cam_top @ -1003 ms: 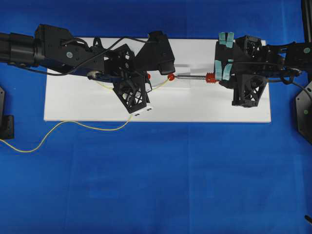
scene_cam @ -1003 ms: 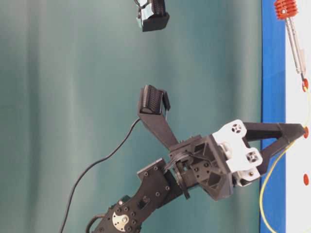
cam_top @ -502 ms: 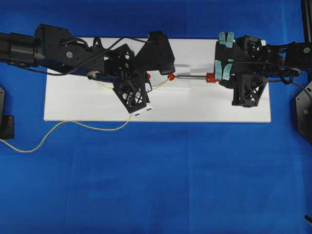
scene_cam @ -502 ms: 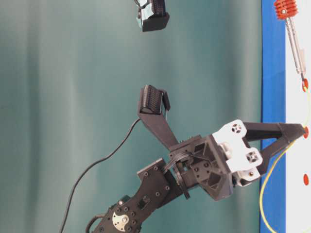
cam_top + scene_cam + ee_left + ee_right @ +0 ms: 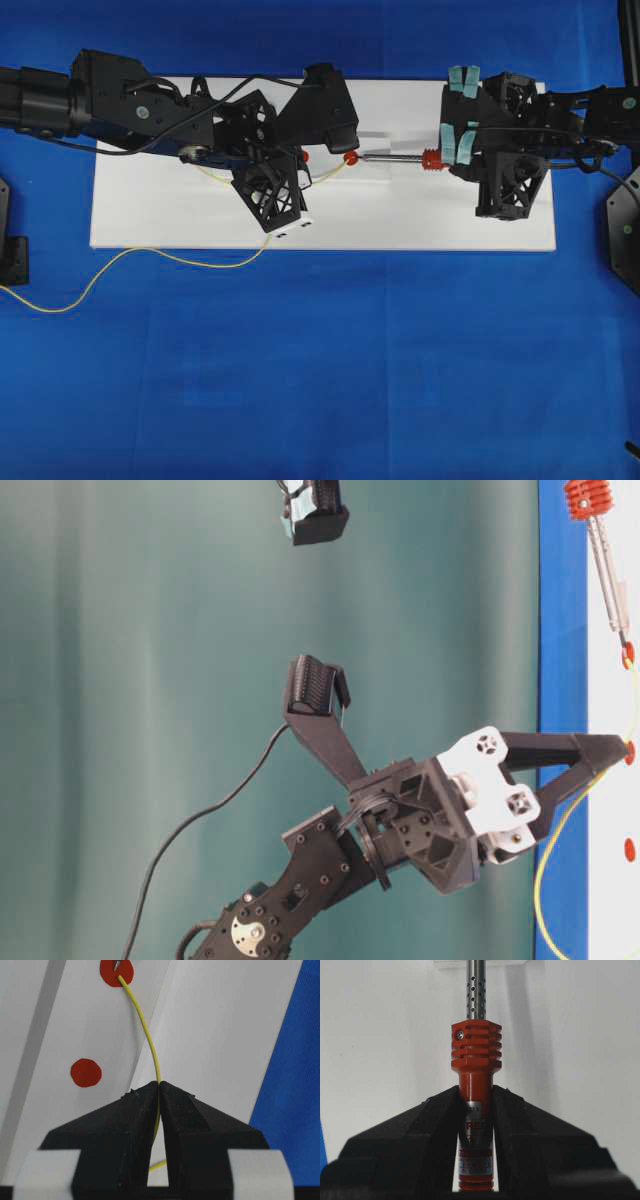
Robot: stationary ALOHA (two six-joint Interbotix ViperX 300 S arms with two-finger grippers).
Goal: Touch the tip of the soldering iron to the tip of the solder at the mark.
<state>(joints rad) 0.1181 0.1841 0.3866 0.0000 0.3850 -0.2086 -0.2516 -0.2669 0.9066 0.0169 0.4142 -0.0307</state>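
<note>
On the white board [image 5: 400, 215], the soldering iron [image 5: 395, 157] lies level, its red ribbed collar [image 5: 475, 1047] just ahead of my right gripper [image 5: 475, 1094], which is shut on the red-and-silver handle. The iron's pointed tip [image 5: 116, 966] rests on the red mark [image 5: 116, 972]. The thin yellow solder [image 5: 150, 1045] curves up from my left gripper [image 5: 159, 1085], which is shut on it, and its free end meets the iron's tip on that mark [image 5: 350, 158]. In the overhead view my left gripper [image 5: 298, 160] is left of the mark and my right gripper [image 5: 447, 160] to its right.
A second red dot [image 5: 85, 1072] sits on the board beside the left fingertips, and a further one [image 5: 630, 850] shows at table level. The solder's loose length [image 5: 100, 275] trails off the board's front edge onto the blue cloth [image 5: 350, 380].
</note>
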